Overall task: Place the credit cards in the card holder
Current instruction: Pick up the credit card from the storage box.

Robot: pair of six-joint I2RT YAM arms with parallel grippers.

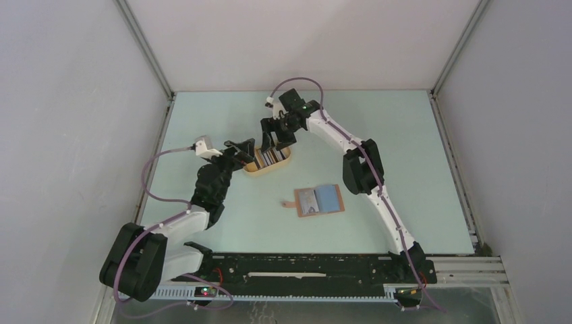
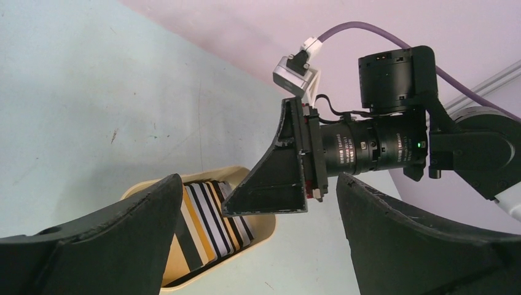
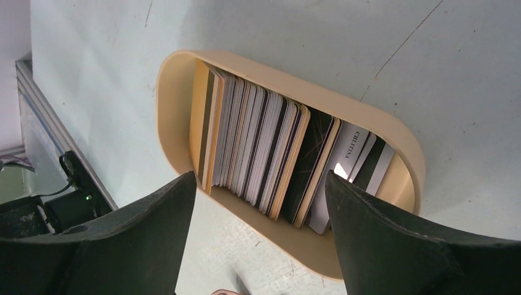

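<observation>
Right gripper hangs over the tray's cards, jaws apart. I see the left gripper wide too, at the tray's left end; holder lies open near the table's middle.

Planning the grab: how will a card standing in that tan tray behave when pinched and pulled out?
The cards look thin and flat, so probably stiff, light and slick. They stand packed on edge in the tray, so one pulled may drag neighbours along.
</observation>
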